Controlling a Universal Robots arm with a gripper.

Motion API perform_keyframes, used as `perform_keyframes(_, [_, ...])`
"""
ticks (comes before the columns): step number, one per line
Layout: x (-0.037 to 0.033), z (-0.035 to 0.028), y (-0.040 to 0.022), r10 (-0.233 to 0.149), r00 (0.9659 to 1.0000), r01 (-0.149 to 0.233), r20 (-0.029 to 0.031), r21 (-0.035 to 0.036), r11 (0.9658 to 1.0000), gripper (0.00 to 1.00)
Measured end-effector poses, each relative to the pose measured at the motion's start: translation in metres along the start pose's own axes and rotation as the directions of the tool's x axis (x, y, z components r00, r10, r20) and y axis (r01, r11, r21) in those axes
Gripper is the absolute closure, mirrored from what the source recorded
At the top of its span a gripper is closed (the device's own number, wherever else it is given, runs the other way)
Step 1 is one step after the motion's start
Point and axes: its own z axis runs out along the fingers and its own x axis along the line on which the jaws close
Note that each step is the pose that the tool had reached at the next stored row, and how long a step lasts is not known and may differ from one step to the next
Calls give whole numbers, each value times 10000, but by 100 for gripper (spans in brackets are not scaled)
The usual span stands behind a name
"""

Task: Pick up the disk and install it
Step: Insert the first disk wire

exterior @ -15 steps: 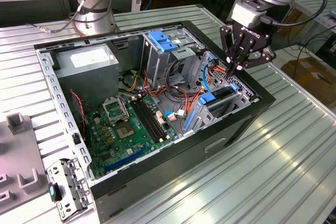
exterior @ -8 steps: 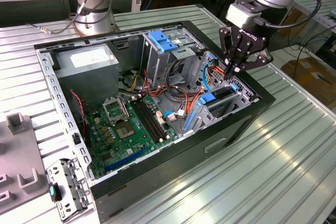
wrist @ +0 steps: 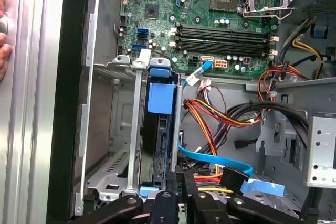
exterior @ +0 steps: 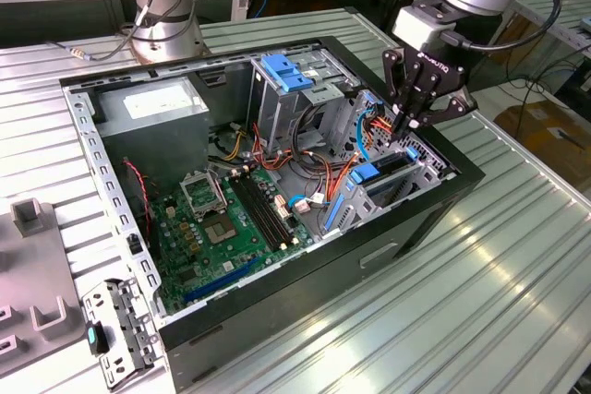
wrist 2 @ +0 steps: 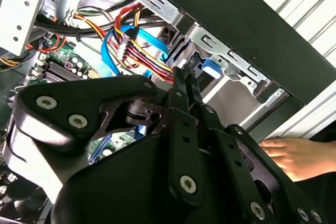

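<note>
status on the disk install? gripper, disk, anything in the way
Gripper shut, down over the drive bay inside the open case. Disk seated on edge in the bay, blue rails showing. Orange and blue cables crowd alongside; a hand rests by the case.

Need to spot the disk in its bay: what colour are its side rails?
Blue, on the disk standing in the bay; clearest in the first wrist view.
</note>
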Motion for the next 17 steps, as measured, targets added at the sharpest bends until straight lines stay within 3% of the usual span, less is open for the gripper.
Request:
perform_keyframes(6, [0, 0, 5, 0, 10000, 0, 0, 0, 10000, 84])
perform_keyframes(8, [-5, 1, 64, 0, 10000, 0, 1, 0, 10000, 84])
perform_keyframes(11, [20, 15, 82, 22, 10000, -22, 0, -1, 10000, 84])
perform_keyframes(12, [22, 25, 83, 70, 10000, -70, 1, -2, 10000, 84])
perform_keyframes(14, [23, 52, 84, 532, 9986, -532, 1, -19, 9986, 84])
perform_keyframes(17, [43, 67, 85, 719, 9974, -719, 2, -26, 9974, 84])
